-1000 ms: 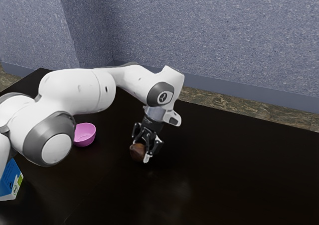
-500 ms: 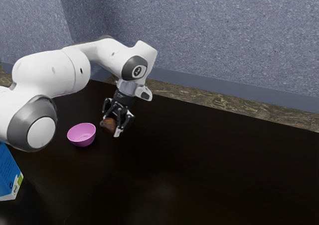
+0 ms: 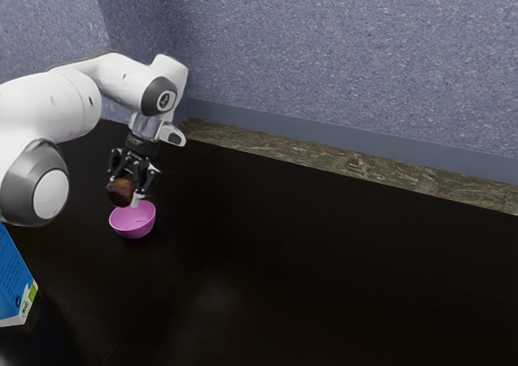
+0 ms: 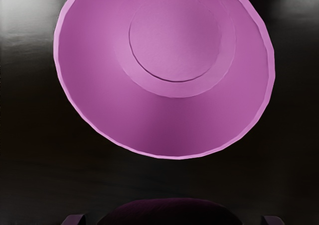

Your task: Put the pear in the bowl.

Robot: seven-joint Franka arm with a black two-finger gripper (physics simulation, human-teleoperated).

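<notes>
In the exterior view my gripper [image 3: 128, 189] is shut on the brown pear [image 3: 121, 192], holding it just above the pink bowl [image 3: 133, 221], over its rear part. The pear hides some of the bowl's far rim. From the wrist view, the bowl [image 4: 169, 120] stands upright with nothing inside. The dark top of the pear [image 4: 172, 212] is at the lower edge, between the two fingertips of my gripper [image 4: 173, 221].
A blue carton [image 3: 14, 281] with a white and green corner stands at the exterior view's left edge, nearer the camera than the bowl. The dark table [image 3: 307, 261] stretches toward the exterior view's right.
My hand has moved toward the exterior view's left with the pear, from over the table to above the bowl. The bowl and the carton have stayed put.
</notes>
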